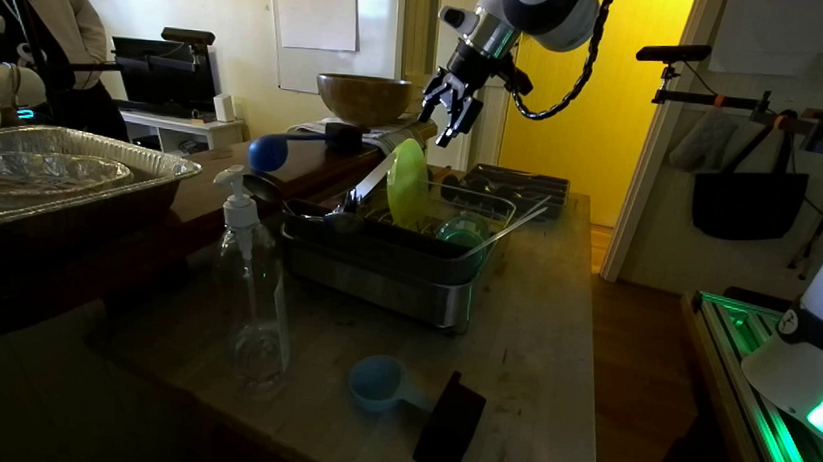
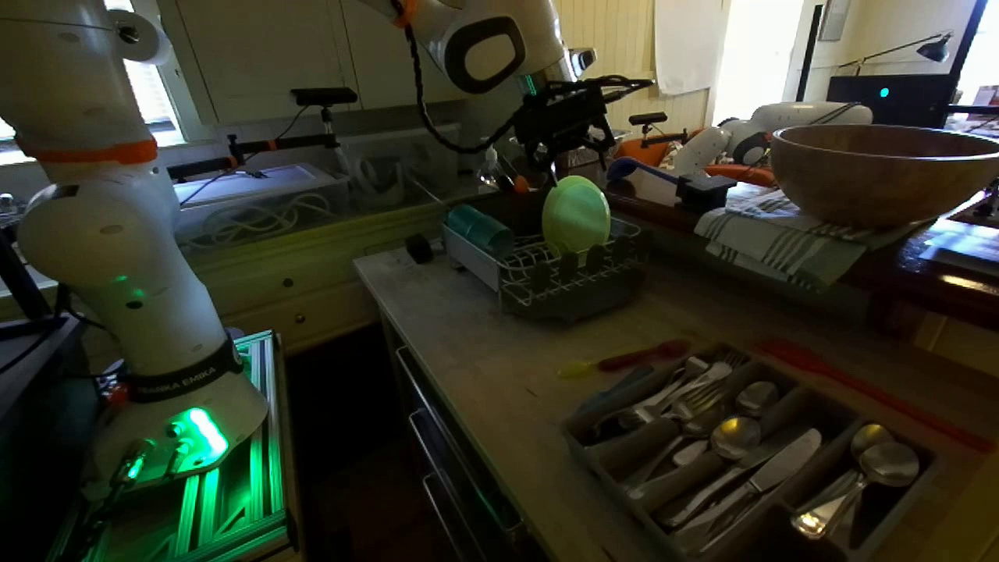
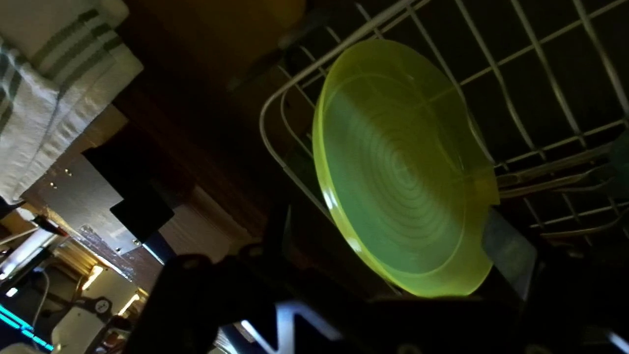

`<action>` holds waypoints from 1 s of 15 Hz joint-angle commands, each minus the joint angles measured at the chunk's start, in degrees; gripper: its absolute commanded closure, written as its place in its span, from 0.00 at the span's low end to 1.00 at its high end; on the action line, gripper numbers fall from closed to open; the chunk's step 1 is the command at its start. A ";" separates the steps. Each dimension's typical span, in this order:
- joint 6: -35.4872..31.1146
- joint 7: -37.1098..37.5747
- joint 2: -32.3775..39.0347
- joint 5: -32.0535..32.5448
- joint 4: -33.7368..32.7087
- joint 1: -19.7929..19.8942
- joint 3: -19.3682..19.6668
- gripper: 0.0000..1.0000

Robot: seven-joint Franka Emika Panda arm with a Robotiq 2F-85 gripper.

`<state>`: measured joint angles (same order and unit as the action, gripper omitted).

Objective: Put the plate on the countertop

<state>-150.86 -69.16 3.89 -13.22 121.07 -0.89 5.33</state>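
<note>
The lime-green plate (image 1: pixel 407 182) stands on edge in the dish rack (image 1: pixel 409 286). It also shows in an exterior view (image 2: pixel 576 215) and fills the middle of the wrist view (image 3: pixel 393 162). The rack stands on the countertop (image 1: pixel 532 319), which shows in both exterior views (image 2: pixel 468 336). My gripper (image 1: pixel 435 129) is open and empty, above the plate near its upper edge. In the wrist view the open fingers (image 3: pixel 395 236) lie to either side of the plate's near edge; the right finger overlaps its rim in view. I cannot tell whether they touch.
A teal cup (image 2: pixel 480 226) lies in the rack beside the plate. A cutlery tray (image 2: pixel 741 445) and a red utensil (image 2: pixel 866 382) lie on the countertop. A pump bottle (image 1: pixel 255 307) and blue scoop (image 1: pixel 377 382) stand before the rack. A wooden bowl (image 1: pixel 363 98) sits on a raised ledge.
</note>
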 commanded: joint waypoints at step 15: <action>-3.64 -5.35 9.01 -3.97 -5.40 7.47 -9.42 0.65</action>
<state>-154.78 -72.40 11.62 -15.57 117.18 4.90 -2.51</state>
